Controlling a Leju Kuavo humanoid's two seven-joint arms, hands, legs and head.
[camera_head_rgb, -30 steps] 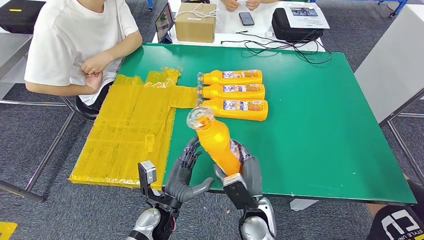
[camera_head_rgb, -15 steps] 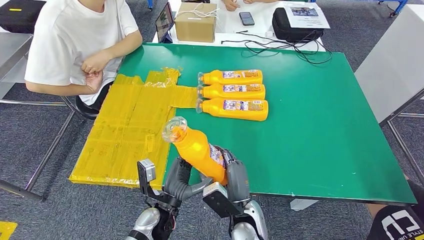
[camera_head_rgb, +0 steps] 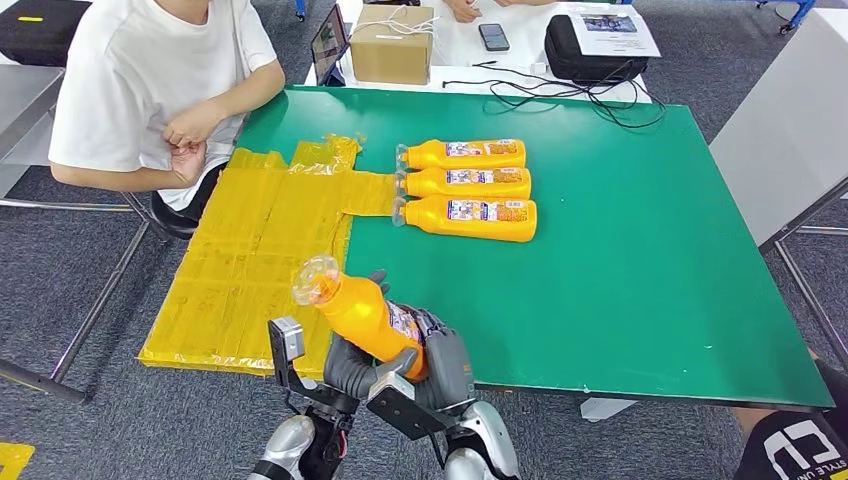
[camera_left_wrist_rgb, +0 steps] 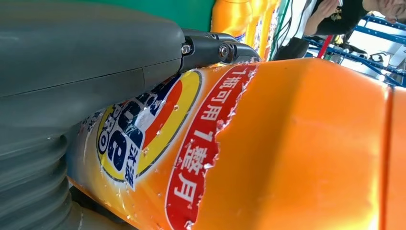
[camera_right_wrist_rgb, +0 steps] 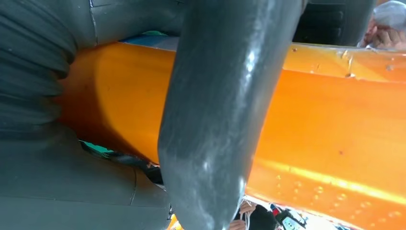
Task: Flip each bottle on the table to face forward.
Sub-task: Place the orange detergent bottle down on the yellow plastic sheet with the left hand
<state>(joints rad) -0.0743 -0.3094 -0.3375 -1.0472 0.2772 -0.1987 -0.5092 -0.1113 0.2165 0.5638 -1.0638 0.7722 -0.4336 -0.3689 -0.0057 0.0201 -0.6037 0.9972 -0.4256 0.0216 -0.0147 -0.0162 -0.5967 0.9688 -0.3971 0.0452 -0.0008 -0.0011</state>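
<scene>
An orange bottle (camera_head_rgb: pixel 365 318) with a clear cap (camera_head_rgb: pixel 316 279) tilts up and to the left over the front edge of the green table (camera_head_rgb: pixel 620 290). My right hand (camera_head_rgb: pixel 447 366) grips its lower body, my left thumb (camera_right_wrist_rgb: pixel 215 120) across the orange bottle (camera_right_wrist_rgb: pixel 335 115). My left hand (camera_head_rgb: pixel 345 365) holds it from the left and below. In the left wrist view the label side of the bottle (camera_left_wrist_rgb: pixel 287 143) lies against my left hand (camera_left_wrist_rgb: pixel 72 72). Three more orange bottles (camera_head_rgb: pixel 470 184) lie side by side mid-table, labels up, caps to the left.
A crumpled yellow plastic sheet (camera_head_rgb: pixel 255 255) covers the table's left part. A person in a white shirt (camera_head_rgb: pixel 150 80) sits at the left. Behind the table stand a cardboard box (camera_head_rgb: pixel 392 45), a phone (camera_head_rgb: pixel 492 37), a black bag (camera_head_rgb: pixel 590 45) and cables (camera_head_rgb: pixel 560 95).
The held bottle has swung left and down toward the table's front edge, its cap now pointing further left. My left hand has closed in on it from below.
</scene>
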